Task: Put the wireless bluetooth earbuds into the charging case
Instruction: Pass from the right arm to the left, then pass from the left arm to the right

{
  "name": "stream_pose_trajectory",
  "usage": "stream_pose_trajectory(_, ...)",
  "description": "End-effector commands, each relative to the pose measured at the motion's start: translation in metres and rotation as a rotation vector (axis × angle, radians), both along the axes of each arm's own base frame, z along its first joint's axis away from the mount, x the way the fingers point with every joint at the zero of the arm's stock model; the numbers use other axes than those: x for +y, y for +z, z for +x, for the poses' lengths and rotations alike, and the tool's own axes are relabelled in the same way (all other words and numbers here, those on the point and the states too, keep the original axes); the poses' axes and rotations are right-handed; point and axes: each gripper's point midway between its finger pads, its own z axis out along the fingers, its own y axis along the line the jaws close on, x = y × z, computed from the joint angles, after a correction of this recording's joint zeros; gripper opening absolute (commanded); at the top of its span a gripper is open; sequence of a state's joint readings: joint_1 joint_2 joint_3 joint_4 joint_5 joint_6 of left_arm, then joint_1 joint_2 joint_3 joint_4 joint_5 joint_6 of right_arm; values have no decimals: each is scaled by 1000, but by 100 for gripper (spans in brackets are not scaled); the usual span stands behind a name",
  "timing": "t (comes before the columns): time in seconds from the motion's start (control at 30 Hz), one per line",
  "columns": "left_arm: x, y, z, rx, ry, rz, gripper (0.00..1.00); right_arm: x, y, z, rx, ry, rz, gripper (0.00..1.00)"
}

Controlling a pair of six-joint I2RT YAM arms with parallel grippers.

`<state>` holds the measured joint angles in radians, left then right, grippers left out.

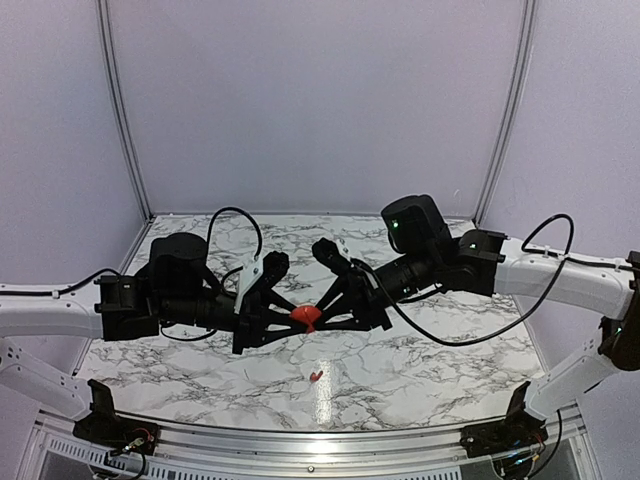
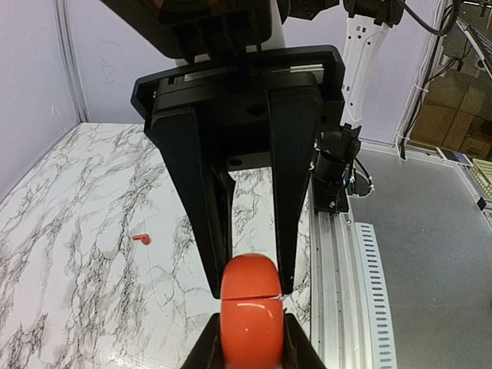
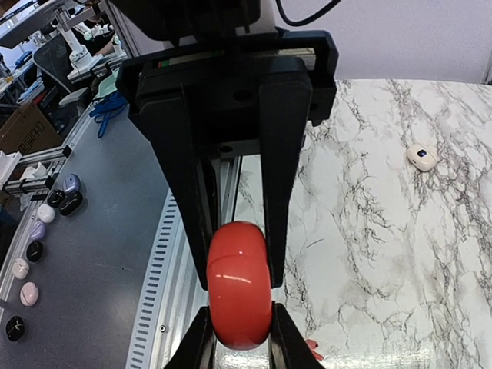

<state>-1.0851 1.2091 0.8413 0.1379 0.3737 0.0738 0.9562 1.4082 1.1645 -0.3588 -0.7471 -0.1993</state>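
Top external view: small red round plastic charging case held mid-air over marble bench, left end effector and right end effector both clamped on it. Lid looks closed. One tiny red curved plastic earbud lies on bench below. Best approach: one side steadies base, other parts lid at seam, no twisting.

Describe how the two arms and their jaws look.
Left arm and right arm: white tubular links with black joint housings and black wrists. Loose black cables loop along each. A green light glows on the right wrist housing. The jaws are matte black, long flat blades tapering to the tips, on a wide black crossbar. No sleeves or readable markings.
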Motion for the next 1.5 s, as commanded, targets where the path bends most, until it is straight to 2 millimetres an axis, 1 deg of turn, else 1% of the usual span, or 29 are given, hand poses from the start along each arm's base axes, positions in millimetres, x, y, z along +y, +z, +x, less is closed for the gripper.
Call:
stream_pose_trajectory(0.0, 8, 21, -2, -84, 7, -119, 0, 5, 25, 9, -32, -51, 51, 31)
stream_pose_trajectory(0.07, 14, 26, -5, -104, 12, -176, 0, 5, 29, 16, -48, -89, 66, 33)
stream_pose_trajectory(0.1, 16, 35, -7, -120, 10, -224, 0, 5, 33, 21, -57, -109, 78, 34)
stream_pose_trajectory(0.17, 21, 41, -11, -141, 0, -281, 0, 4, 39, 31, -65, -150, 99, 36)
stream_pose_trajectory(0.27, 25, 44, -15, -160, -8, -331, 0, 2, 52, 46, -67, -201, 146, 37)
stream_pose_trajectory(0.33, 27, 45, -13, -168, 7, -346, 0, 0, 64, 43, -77, -178, 192, 42)
stream_pose_trajectory(0.4, 31, 50, -10, -177, 37, -377, 0, -1, 68, 34, -83, -135, 222, 48)
stream_pose_trajectory(0.5, 38, 61, -6, -193, 78, -441, 0, 2, 70, 19, -97, -77, 241, 49)
stream_pose_trajectory(0.57, 39, 66, -6, -191, 83, -467, 0, 6, 69, 13, -102, -57, 246, 48)
stream_pose_trajectory(0.67, 38, 66, -7, -188, 74, -468, 0, 10, 71, 8, -108, -35, 246, 47)
stream_pose_trajectory(0.93, 37, 67, -5, -194, 80, -469, 0, 19, 78, 0, -113, 1, 269, 46)
stream_pose_trajectory(1.13, 33, 65, -4, -178, 77, -464, 0, 27, 78, -2, -93, 8, 286, 46)
stream_pose_trajectory(1.33, 35, 65, -2, -181, 92, -467, 0, 32, 78, -6, -81, 32, 292, 42)
stream_pose_trajectory(1.47, 35, 66, -2, -182, 95, -470, 0, 35, 76, -7, -79, 37, 287, 37)
